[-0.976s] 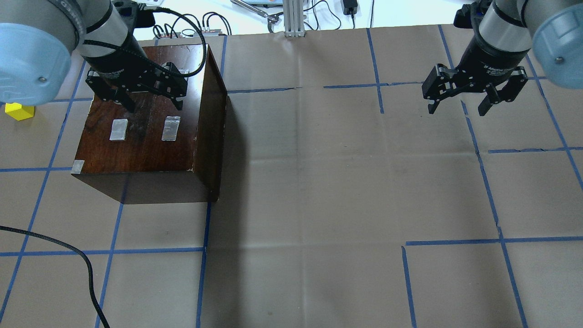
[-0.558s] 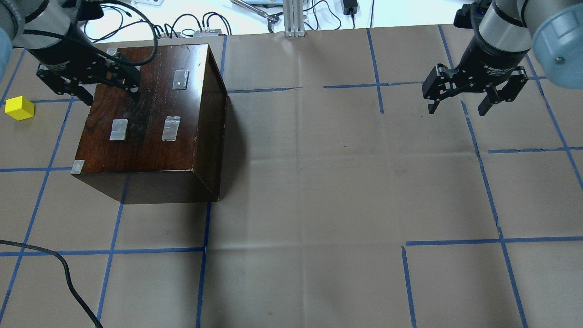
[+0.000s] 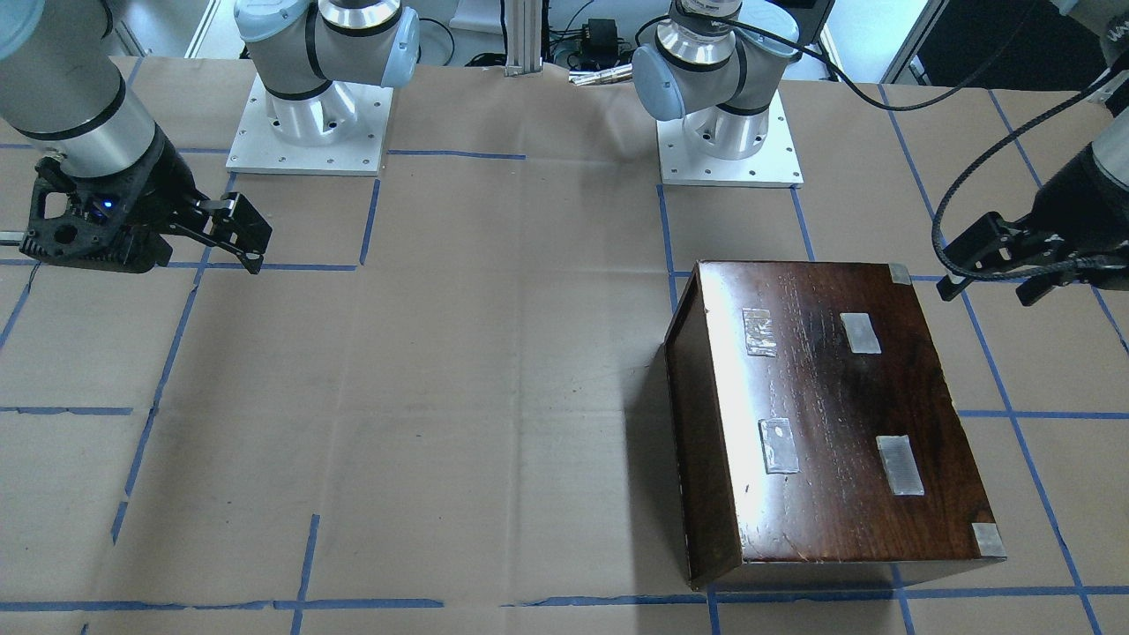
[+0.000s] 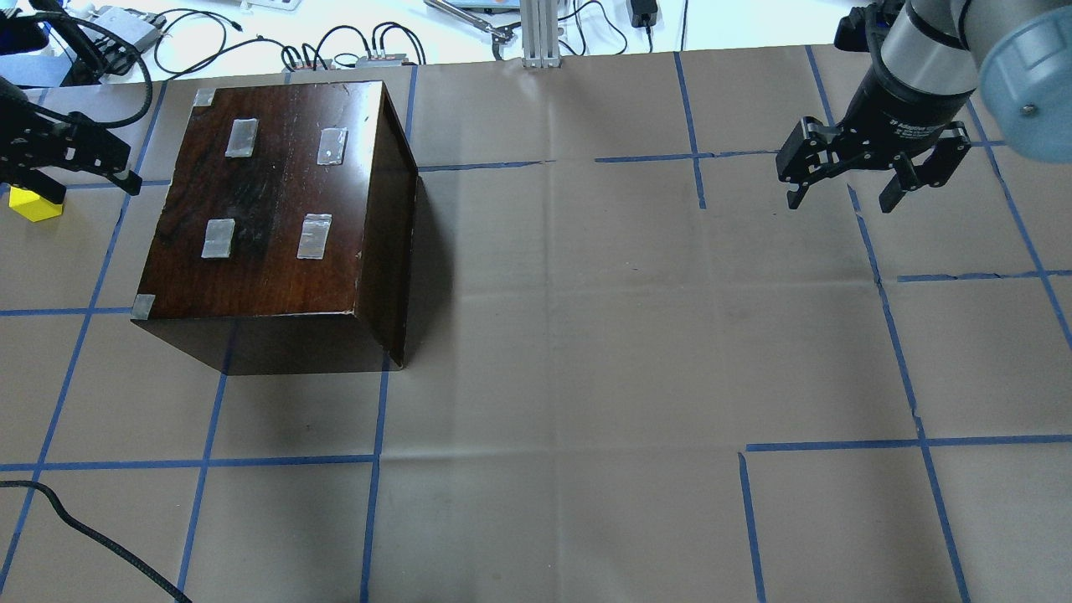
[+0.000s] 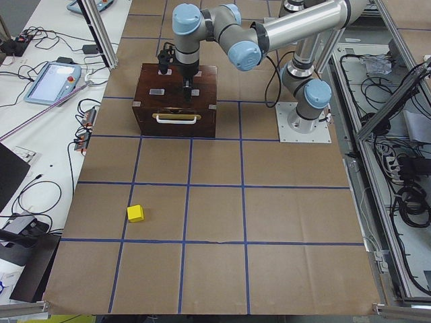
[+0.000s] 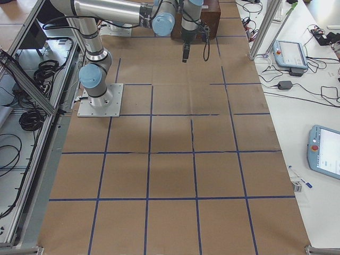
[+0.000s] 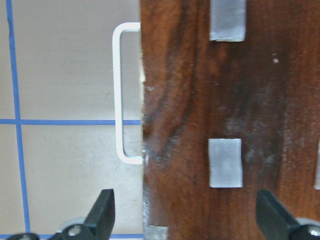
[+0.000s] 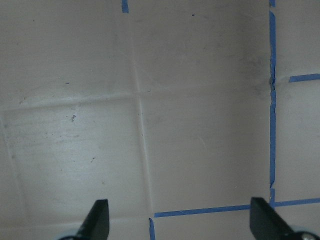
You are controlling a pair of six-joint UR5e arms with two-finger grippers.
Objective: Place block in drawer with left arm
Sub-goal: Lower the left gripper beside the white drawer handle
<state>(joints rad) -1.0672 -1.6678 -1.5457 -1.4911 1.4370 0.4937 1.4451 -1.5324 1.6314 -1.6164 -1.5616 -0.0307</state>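
The yellow block (image 4: 35,206) lies on the paper left of the dark brown box (image 4: 276,218), and shows alone in the exterior left view (image 5: 135,213). The drawer is shut inside the box; its pale tray is hidden and only the front handle (image 7: 120,95) shows. My left gripper (image 4: 84,172) is open and empty, high over the box's handle-side edge (image 7: 187,217), apart from the block. My right gripper (image 4: 839,197) is open and empty over bare paper at the far right (image 8: 181,220).
Grey tape patches (image 4: 314,236) sit on the box's dark top. Blue tape lines grid the brown paper. Cables and devices lie along the white far edge (image 4: 352,50). A black cable (image 4: 92,536) loops at the near left.
My left gripper has moved left, from over the box's top to its handle-side edge, staying open. The right arm, box and block have not moved.
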